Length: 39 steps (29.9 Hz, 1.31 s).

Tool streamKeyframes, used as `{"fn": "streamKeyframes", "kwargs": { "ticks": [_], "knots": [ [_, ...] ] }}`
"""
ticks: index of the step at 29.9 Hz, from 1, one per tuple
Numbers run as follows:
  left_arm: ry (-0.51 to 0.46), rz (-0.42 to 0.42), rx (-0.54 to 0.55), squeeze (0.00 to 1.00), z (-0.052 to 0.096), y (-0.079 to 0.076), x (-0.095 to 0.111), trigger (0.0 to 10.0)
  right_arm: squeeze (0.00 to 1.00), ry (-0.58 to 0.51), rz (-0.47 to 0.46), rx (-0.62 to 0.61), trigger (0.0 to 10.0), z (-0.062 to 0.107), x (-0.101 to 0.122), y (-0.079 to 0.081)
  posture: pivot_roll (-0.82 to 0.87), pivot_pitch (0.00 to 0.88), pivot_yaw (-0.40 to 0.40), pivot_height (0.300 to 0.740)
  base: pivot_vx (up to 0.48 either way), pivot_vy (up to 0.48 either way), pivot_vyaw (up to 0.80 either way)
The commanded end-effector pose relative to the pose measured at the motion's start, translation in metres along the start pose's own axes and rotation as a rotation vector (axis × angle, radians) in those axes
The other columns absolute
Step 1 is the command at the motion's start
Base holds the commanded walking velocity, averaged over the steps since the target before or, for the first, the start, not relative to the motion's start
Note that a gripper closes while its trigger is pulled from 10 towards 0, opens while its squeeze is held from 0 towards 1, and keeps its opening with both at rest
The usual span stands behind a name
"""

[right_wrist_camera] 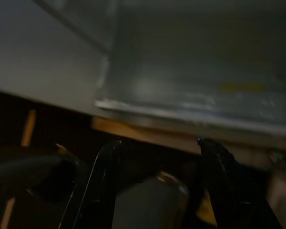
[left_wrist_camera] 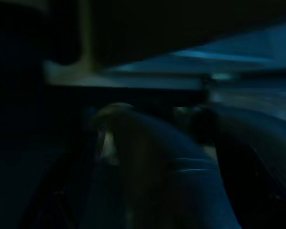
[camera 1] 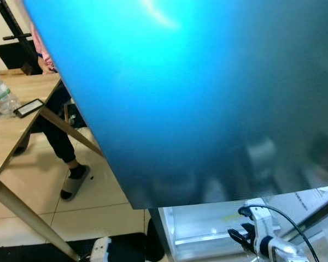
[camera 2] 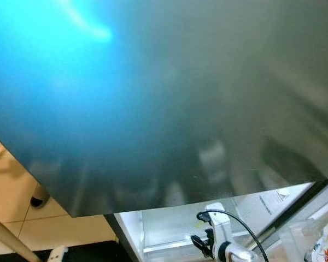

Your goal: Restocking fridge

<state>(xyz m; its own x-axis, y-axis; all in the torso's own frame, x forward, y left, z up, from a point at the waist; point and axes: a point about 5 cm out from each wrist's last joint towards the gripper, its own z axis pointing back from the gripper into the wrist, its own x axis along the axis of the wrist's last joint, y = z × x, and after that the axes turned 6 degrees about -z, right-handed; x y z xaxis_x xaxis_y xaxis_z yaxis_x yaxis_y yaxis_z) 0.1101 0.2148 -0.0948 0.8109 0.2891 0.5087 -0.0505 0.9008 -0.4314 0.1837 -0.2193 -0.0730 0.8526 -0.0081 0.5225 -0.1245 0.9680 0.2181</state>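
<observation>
Blue upper fridge door shut across head views; right gripper fingers apart, nothing held, before open fridge interior; left gripper too dark, cannot tell; table at left.

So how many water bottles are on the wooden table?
1. A clear water bottle stands on the wooden table, by its far left edge beside a phone. The big blue fridge door may hide others.

— What blocked me?
— The blue door hung close before my head. Only below its edge did the fridge shelf lie open, my right gripper spread before it.
</observation>
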Motion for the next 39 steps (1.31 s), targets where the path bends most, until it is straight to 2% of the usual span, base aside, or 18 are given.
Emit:
{"fn": "streamKeyframes", "kwargs": {
  "ticks": [1,4,7,15,17,22,39],
  "knots": [
    [-0.016,0.039,0.112,0.00,0.009,0.017,0.001,10.0,0.00,0.027,-0.020,-0.032,10.0,-0.001,-0.011,0.001,-0.02,0.010,0.045,0.740,0.000,0.000,0.00],
    [-0.026,0.073,0.153,0.00,0.009,0.019,0.001,10.0,0.00,0.051,-0.058,-0.076,10.0,0.000,-0.022,0.001,-0.02,0.000,0.045,0.740,0.000,0.000,0.00],
    [-0.031,0.067,0.189,0.00,0.005,0.016,0.004,10.0,0.00,0.075,-0.099,-0.110,10.0,0.001,-0.033,0.000,-0.02,0.000,0.046,0.740,0.000,0.000,0.00],
    [-0.039,0.066,0.238,0.00,-0.003,0.011,0.010,10.0,0.00,0.117,-0.115,-0.145,10.0,0.002,-0.048,0.004,0.00,0.000,0.052,0.740,0.000,0.000,0.00],
    [-0.033,0.061,0.268,0.00,-0.005,0.011,0.013,10.0,0.00,0.135,-0.124,-0.197,10.0,0.003,-0.053,0.003,0.00,0.000,0.058,0.740,0.000,0.000,0.00],
    [-0.011,0.052,0.291,0.00,-0.007,0.010,0.013,10.0,0.00,0.155,-0.112,-0.226,10.0,0.003,-0.057,0.002,-0.01,0.000,0.060,0.740,0.000,0.000,0.00],
    [0.008,0.049,0.283,0.00,-0.011,0.002,0.008,10.0,0.00,0.192,-0.077,-0.271,10.0,0.008,-0.064,-0.005,-0.02,0.000,0.057,0.740,-0.287,0.000,0.00]
  ]
}}
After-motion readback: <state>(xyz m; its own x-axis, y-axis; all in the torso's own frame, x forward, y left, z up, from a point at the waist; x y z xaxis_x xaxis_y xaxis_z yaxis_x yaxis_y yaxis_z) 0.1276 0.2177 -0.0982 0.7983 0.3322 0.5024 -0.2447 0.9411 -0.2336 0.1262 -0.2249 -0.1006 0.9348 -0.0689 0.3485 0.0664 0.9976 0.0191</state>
